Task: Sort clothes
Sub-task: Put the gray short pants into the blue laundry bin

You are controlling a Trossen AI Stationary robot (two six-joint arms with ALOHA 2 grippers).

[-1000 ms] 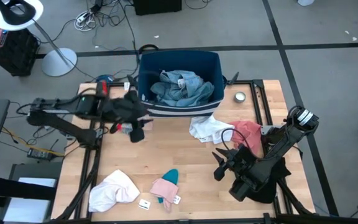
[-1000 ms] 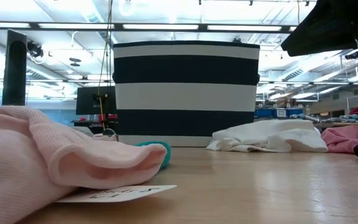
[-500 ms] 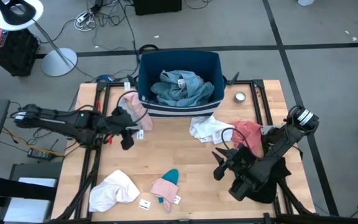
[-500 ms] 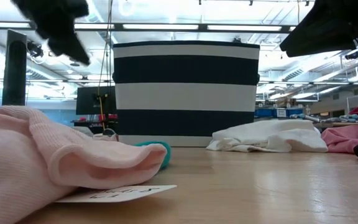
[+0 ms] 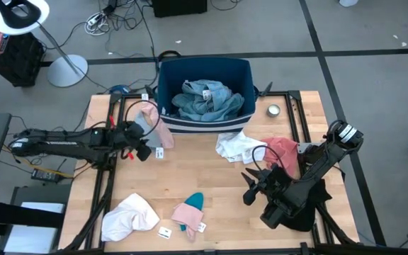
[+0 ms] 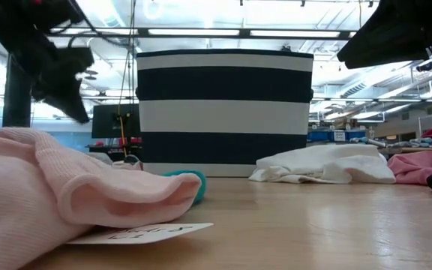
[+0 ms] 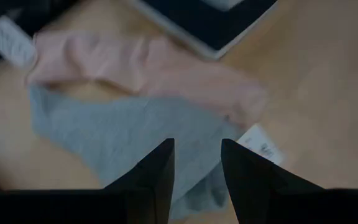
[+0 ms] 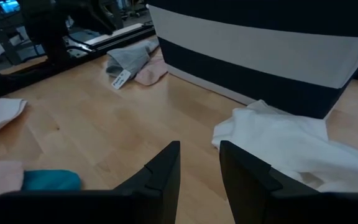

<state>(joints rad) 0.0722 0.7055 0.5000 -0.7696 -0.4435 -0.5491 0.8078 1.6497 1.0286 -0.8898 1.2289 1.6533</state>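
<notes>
The left gripper (image 5: 142, 150), fingers parted and empty, had been drawn back from the bin (image 5: 204, 71), a pink-and-grey garment (image 5: 149, 122) left beside it, unsorted.

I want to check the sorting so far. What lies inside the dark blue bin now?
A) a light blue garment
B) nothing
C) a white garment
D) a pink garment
A: the high view shows a crumpled light blue garment inside the bin.

bin (image 5: 204, 71) back centre (a garment (image 5: 207, 99) inside) | tin (image 5: 273, 110) just right | garments (image 5: 250, 147) in front
</notes>
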